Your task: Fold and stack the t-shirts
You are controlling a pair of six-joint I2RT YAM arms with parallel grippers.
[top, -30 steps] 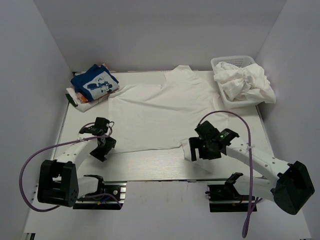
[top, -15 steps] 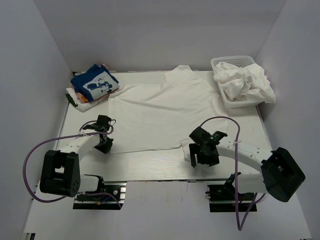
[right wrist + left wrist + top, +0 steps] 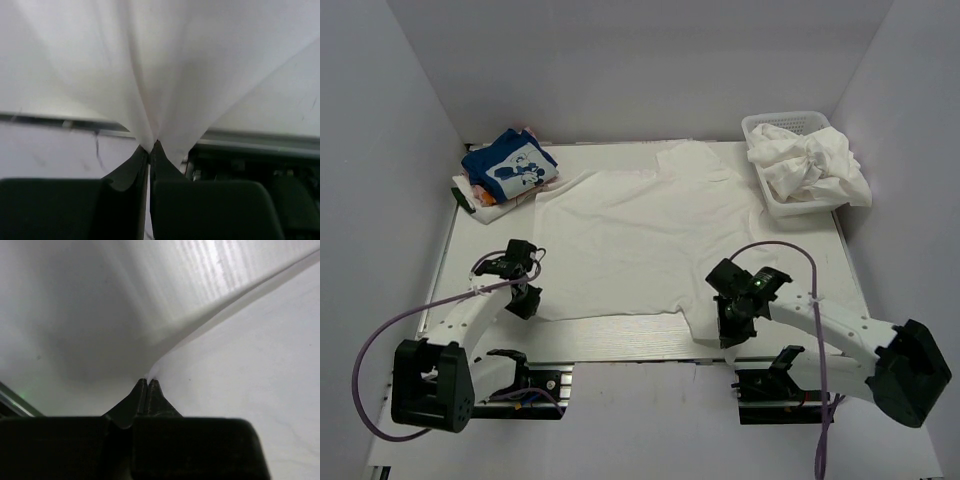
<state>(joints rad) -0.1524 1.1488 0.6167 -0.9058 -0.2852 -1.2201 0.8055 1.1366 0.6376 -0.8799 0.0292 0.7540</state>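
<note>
You had the left jaws clenched on the near left corner of the spread white t-shirt (image 3: 640, 235), the right jaws on its near right corner.

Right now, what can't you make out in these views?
- Top view: the pile under the blue t-shirt, mostly covered by it.
- Top view: how many garments are in the basket; the crumpled white cloth is one tangle.
- Right wrist: the white t-shirt above the right claw fills most of the upper frame, hiding what's behind it.
- Left wrist: how much hem the left claw pinches; too close, blurred.
</note>
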